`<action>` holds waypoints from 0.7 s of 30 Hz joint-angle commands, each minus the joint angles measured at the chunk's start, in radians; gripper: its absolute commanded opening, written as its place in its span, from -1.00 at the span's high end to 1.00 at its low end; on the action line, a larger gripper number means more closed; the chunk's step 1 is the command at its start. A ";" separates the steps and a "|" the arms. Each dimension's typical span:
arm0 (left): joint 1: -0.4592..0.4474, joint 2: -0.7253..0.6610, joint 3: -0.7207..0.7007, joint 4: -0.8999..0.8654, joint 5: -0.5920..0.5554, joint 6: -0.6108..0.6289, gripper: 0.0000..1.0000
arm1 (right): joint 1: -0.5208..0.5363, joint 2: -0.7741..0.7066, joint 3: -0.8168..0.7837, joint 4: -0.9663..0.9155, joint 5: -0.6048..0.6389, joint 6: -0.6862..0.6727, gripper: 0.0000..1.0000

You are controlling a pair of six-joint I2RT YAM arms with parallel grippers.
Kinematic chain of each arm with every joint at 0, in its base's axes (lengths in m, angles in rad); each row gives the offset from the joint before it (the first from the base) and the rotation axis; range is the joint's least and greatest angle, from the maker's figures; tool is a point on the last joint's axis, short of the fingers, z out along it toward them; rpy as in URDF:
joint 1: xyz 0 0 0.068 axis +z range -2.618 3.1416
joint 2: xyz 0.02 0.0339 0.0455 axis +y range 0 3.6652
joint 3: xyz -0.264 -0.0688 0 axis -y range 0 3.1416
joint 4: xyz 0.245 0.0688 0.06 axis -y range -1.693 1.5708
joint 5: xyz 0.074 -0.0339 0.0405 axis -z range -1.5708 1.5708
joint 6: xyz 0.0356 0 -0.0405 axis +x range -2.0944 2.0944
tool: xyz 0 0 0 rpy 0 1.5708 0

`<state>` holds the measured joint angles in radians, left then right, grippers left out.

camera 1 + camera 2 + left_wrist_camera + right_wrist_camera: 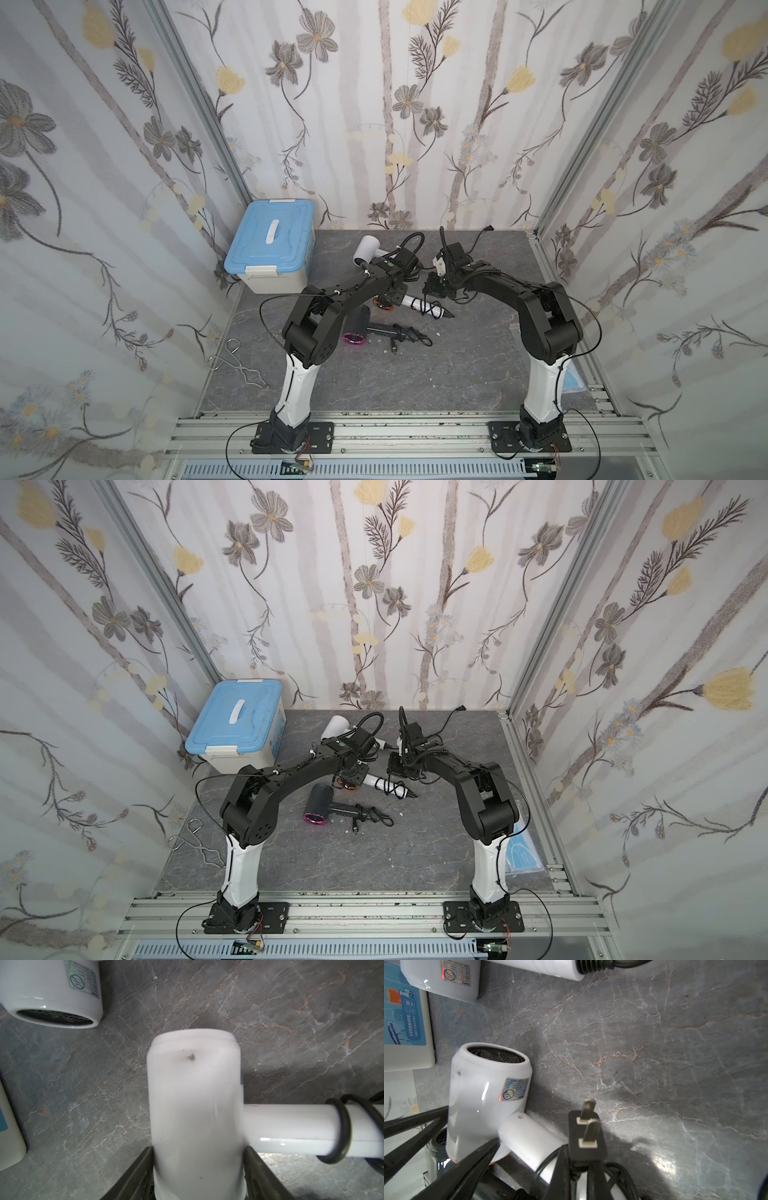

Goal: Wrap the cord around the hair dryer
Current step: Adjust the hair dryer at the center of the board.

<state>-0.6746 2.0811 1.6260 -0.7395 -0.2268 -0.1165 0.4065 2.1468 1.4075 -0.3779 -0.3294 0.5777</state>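
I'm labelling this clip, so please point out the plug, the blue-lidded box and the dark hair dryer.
plug (591,1153): right wrist view, black body near the cord end.
blue-lidded box (253,245): in a top view, blue lid.
dark hair dryer (359,324): in a top view, barrel side.

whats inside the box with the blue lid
The inside is hidden: the blue lid is shut on the box. Only the lid's white handle shows on top.
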 commanded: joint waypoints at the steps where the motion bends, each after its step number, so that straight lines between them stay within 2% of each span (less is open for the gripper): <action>1: -0.003 0.024 -0.040 -0.247 0.073 0.014 0.07 | -0.002 0.025 0.046 0.028 0.027 -0.005 1.00; 11: -0.032 0.006 -0.113 -0.250 0.070 0.118 0.08 | -0.018 0.167 0.223 -0.029 0.047 -0.017 1.00; 17: -0.034 0.004 -0.103 -0.274 0.066 0.097 0.09 | -0.014 0.215 0.264 -0.084 0.061 -0.050 1.00; 18: -0.034 0.002 -0.093 -0.282 0.072 0.087 0.06 | -0.011 0.217 0.264 -0.090 0.064 -0.055 0.96; 21: -0.036 -0.005 -0.055 -0.317 0.091 0.061 -0.17 | -0.009 0.212 0.248 -0.097 0.071 -0.065 0.56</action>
<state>-0.7097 2.0510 1.5753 -0.7128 -0.2977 -0.0566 0.3973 2.3558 1.6592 -0.5350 -0.3317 0.5346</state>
